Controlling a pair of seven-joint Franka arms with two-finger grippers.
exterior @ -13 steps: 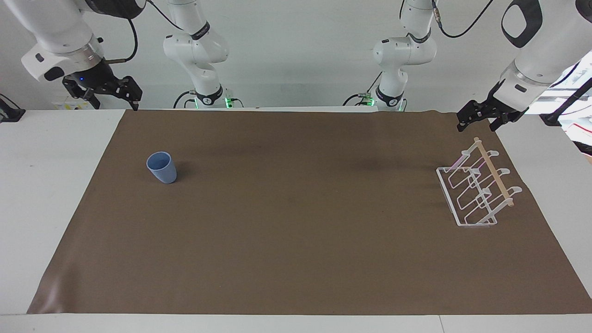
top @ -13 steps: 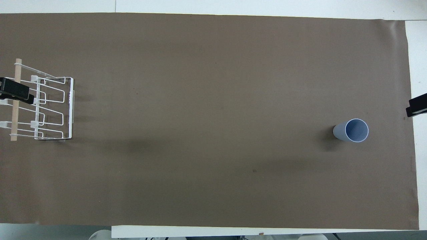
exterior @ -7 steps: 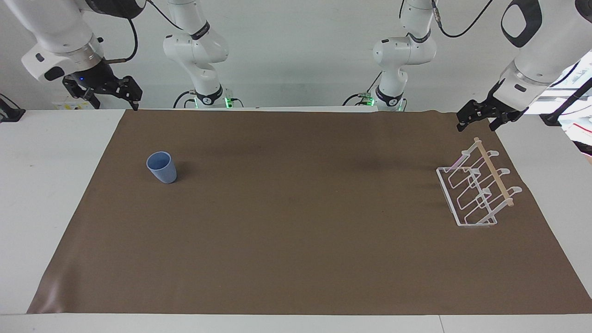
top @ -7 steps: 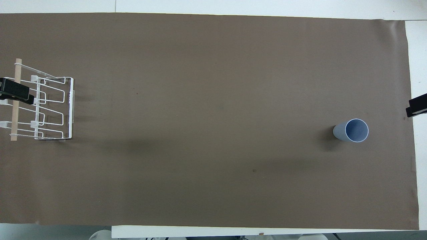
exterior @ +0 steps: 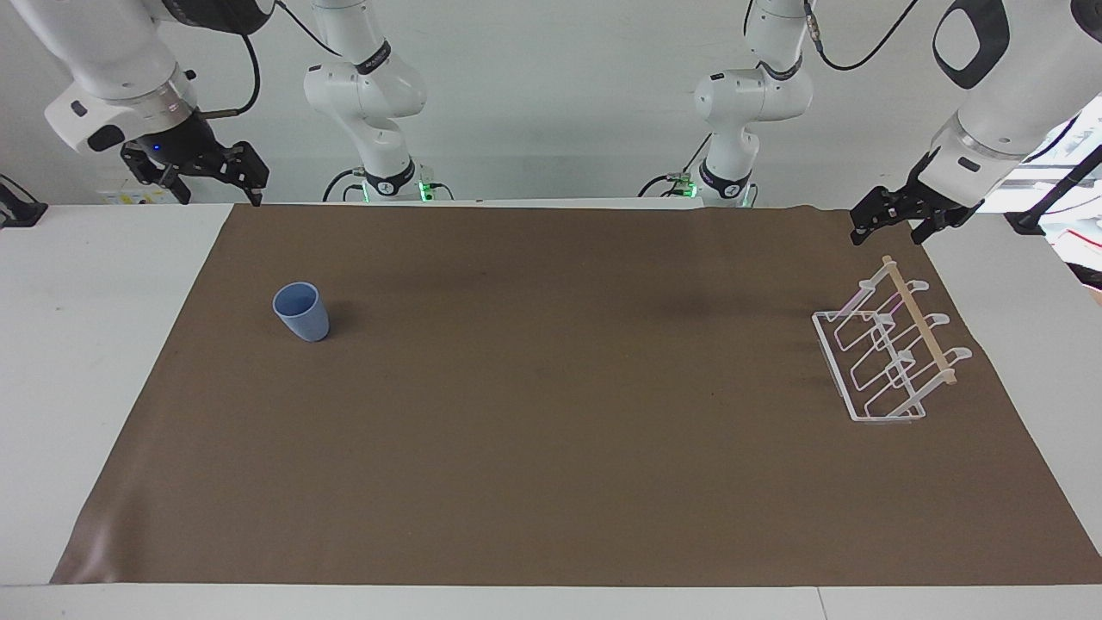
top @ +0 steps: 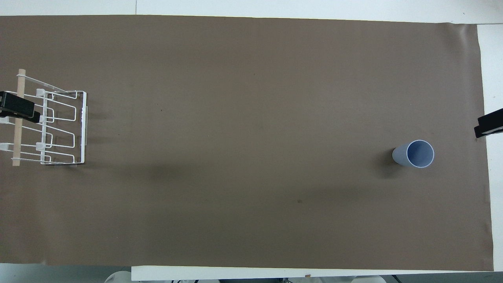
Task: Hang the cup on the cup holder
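The light-blue cup (exterior: 301,312) stands upright on the brown mat toward the right arm's end of the table; it also shows in the overhead view (top: 415,154). The white wire cup holder (exterior: 885,355) with its wooden rod stands at the left arm's end, also in the overhead view (top: 53,126). My right gripper (exterior: 219,194) hangs open and empty in the air over the mat's edge, apart from the cup; its tip shows in the overhead view (top: 488,125). My left gripper (exterior: 887,234) is open and empty above the cup holder; its tip shows in the overhead view (top: 17,108).
The brown mat (exterior: 551,448) covers most of the white table (exterior: 86,344). Two further arm bases (exterior: 387,172) stand at the robots' edge of the table.
My right gripper has shifted slightly inward over the mat's edge. The cup, the cup holder and the left gripper have not moved.
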